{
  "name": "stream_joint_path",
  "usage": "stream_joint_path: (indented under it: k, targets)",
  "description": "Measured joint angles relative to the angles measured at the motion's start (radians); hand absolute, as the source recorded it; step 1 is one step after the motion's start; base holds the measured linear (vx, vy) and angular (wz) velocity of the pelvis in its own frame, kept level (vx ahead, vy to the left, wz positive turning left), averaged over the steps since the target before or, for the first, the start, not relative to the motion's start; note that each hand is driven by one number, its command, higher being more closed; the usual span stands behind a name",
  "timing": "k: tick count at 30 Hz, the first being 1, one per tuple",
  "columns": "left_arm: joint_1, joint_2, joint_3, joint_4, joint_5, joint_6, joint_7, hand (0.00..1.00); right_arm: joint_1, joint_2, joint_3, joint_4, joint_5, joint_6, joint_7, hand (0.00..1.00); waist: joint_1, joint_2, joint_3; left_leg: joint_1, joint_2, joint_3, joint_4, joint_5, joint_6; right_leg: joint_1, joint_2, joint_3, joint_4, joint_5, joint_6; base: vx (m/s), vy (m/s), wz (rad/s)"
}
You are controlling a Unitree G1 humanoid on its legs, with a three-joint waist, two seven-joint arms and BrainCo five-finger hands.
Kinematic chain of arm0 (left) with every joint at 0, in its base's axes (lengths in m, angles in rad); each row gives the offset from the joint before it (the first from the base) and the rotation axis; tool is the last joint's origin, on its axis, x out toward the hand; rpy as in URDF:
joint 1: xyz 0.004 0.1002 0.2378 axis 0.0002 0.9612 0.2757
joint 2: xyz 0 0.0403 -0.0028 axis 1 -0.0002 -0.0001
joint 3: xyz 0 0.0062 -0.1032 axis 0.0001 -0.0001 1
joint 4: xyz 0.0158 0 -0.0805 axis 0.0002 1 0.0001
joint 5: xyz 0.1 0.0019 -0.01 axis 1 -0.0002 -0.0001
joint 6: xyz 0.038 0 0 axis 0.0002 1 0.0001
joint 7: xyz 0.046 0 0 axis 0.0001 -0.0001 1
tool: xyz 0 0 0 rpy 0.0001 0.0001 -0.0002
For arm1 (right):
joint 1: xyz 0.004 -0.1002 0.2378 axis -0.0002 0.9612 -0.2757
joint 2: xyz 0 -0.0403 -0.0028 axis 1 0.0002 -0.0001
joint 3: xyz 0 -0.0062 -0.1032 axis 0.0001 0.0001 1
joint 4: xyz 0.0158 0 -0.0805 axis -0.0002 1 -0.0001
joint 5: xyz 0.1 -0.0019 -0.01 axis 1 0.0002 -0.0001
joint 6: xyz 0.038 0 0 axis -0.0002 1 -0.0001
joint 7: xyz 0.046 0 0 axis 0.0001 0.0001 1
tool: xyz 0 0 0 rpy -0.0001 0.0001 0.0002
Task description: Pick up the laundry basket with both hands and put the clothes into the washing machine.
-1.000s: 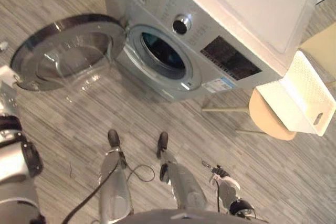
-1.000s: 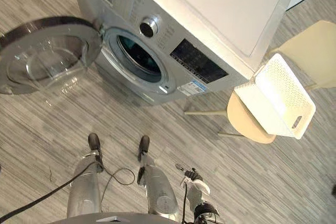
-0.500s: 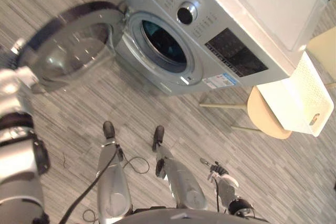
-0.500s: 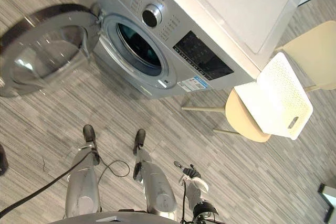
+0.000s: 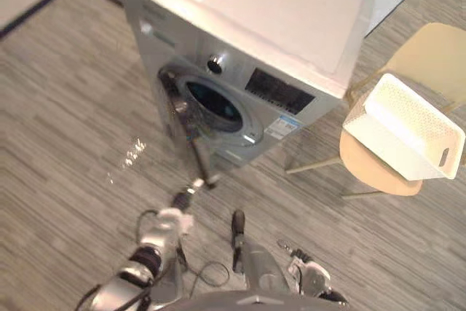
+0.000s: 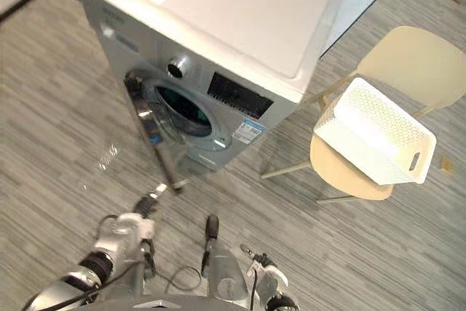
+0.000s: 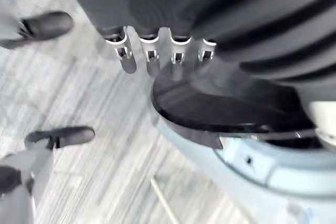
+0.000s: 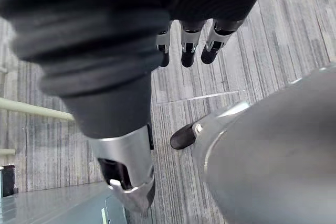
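left hand (image 5: 169,222), low and left of centre in the left eye view, holds its fingers (image 7: 152,56) straight, tips at the dark rim of the door (image 5: 187,132), likely to steer it; touching or not, i cannot tell. right hand (image 5: 312,276), bottom right, hangs relaxed and empty. the door juts edge-on from the washing machine (image 5: 255,27) toward the robot and could block the approach. the laundry basket (image 5: 404,127) sits tilted on the chair (image 5: 429,52) at right, well apart from both hands.
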Motion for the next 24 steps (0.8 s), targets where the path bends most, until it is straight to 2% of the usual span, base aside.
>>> stream_joint_path:
  k: [3, 7, 10, 15, 17, 21, 24]
  targets:
    - [0.005, -0.003, -0.034, -0.105, -0.020, -0.016, -0.027, 0.00, 0.029, -0.003, -0.011, 0.001, 0.000, 0.000, -0.002, 0.00, -0.020, 0.038, -0.039, 0.047, -0.004, 0.019, -0.032, 0.009, -0.004, 0.018, 0.011, 0.040, -0.021, 0.001, -0.001, 0.12, 0.019, -0.48]
    - [0.002, 0.007, -0.017, -0.142, 0.006, -0.036, -0.045, 0.00, 0.071, -0.008, -0.076, 0.004, -0.003, -0.001, -0.005, 0.00, -0.034, 0.054, -0.066, 0.092, -0.001, 0.030, -0.052, 0.006, -0.004, 0.062, 0.022, 0.046, -0.056, 0.004, 0.001, 0.12, 0.001, -0.18]
    - [0.031, 0.025, 0.033, -0.097, 0.127, -0.037, -0.046, 0.00, 0.078, -0.020, -0.128, 0.029, -0.038, 0.000, -0.006, 0.00, -0.045, 0.057, -0.074, 0.117, -0.001, 0.027, -0.067, 0.008, 0.001, 0.091, 0.025, 0.039, -0.073, 0.013, 0.014, 0.12, -0.016, 0.01]
    - [0.088, 0.048, 0.231, 0.146, 0.302, -0.022, -0.038, 0.00, 0.078, -0.017, -0.168, 0.060, -0.038, 0.008, -0.005, 0.00, -0.049, 0.060, -0.076, 0.147, -0.002, 0.014, -0.070, 0.004, 0.002, 0.135, 0.024, 0.018, -0.095, 0.013, 0.014, 0.06, -0.020, 0.06]
    - [0.125, 0.054, 0.372, 0.278, 0.363, -0.008, -0.016, 0.00, 0.076, -0.017, -0.195, 0.082, -0.038, 0.009, -0.004, 0.00, -0.046, 0.065, -0.081, 0.154, -0.001, -0.001, -0.070, 0.004, 0.002, 0.152, 0.024, 0.002, -0.097, 0.011, 0.016, 0.01, -0.023, 0.20]
    - [0.234, 0.063, 0.583, 0.386, 0.428, 0.024, 0.004, 0.00, 0.076, -0.018, -0.196, 0.084, -0.038, 0.008, -0.003, 0.00, -0.035, 0.080, -0.091, 0.181, -0.002, -0.008, -0.071, 0.000, -0.004, 0.179, 0.021, -0.010, -0.095, -0.002, 0.012, -0.04, -0.015, 0.07]
    - [0.299, 0.059, 0.743, 0.412, 0.435, 0.046, 0.008, 0.00, 0.078, -0.018, -0.201, 0.091, -0.038, 0.008, 0.004, 0.00, -0.026, 0.094, -0.103, 0.185, 0.000, -0.041, -0.077, -0.002, -0.011, 0.205, 0.018, -0.045, -0.092, -0.016, 0.009, -0.06, -0.023, 0.33]
